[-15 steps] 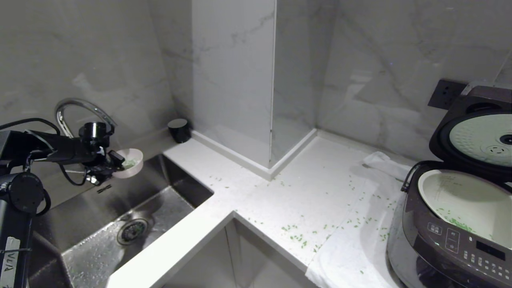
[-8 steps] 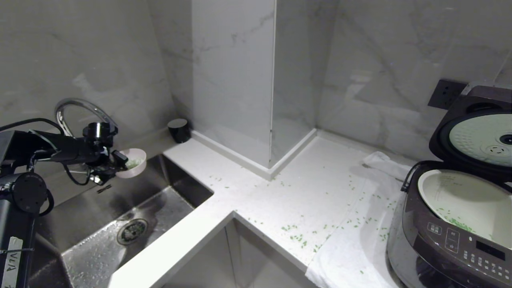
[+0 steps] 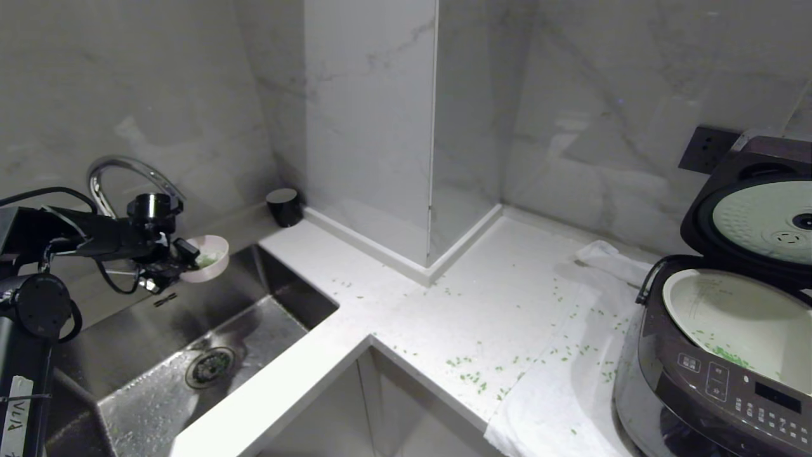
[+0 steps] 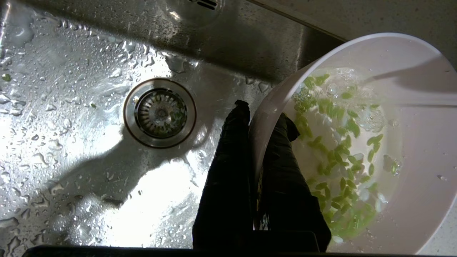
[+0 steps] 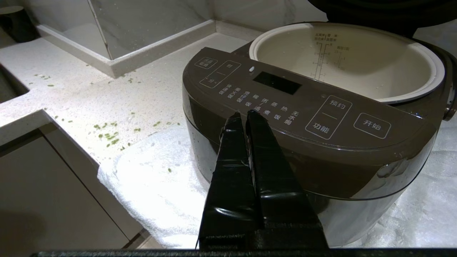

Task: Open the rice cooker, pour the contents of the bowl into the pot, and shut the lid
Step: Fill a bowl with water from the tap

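My left gripper (image 3: 184, 254) is shut on the rim of the pale pink bowl (image 3: 208, 257) and holds it over the sink, just under the faucet spout. In the left wrist view the gripper (image 4: 262, 112) has one finger inside and one outside the bowl (image 4: 410, 89). The green contents (image 4: 339, 160) lie in bubbly water. At the right the rice cooker (image 3: 717, 381) stands with its lid (image 3: 755, 216) raised. Its white pot (image 3: 742, 317) holds a few green bits. My right gripper (image 5: 243, 115) is shut and empty, in front of the cooker (image 5: 321, 150).
The wet steel sink (image 3: 158, 355) with its drain (image 4: 159, 112) lies below the bowl, under a curved faucet (image 3: 120, 168). Green bits (image 3: 469, 377) are scattered on the white counter. A white towel (image 3: 558, 393) lies under the cooker. A black cup (image 3: 284, 206) stands by the wall.
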You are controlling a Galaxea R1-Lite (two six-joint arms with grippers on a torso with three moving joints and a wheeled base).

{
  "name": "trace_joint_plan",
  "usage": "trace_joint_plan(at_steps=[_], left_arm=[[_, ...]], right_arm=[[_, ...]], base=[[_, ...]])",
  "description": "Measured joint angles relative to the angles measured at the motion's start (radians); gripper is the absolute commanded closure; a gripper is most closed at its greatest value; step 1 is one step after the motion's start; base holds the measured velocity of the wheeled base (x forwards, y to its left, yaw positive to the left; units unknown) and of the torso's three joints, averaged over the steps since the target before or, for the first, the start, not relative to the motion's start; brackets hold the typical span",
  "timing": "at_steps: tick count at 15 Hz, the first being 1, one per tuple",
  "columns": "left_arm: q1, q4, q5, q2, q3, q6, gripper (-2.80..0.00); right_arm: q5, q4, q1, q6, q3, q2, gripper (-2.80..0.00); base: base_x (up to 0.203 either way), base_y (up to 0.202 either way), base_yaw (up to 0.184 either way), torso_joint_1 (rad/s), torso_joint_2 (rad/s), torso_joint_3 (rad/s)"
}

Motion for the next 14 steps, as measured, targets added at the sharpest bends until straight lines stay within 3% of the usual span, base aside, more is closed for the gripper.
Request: trace_joint_plan(at_steps=[14], left_arm=[[-0.014, 0.005, 0.006, 0.012, 0.014, -0.019, 0.0]], right_arm=[[0.0, 0.0, 0.0, 0.0, 0.0, 0.0, 0.0]], base=[[0.0, 0.0, 0.0, 0.0, 0.0, 0.0]])
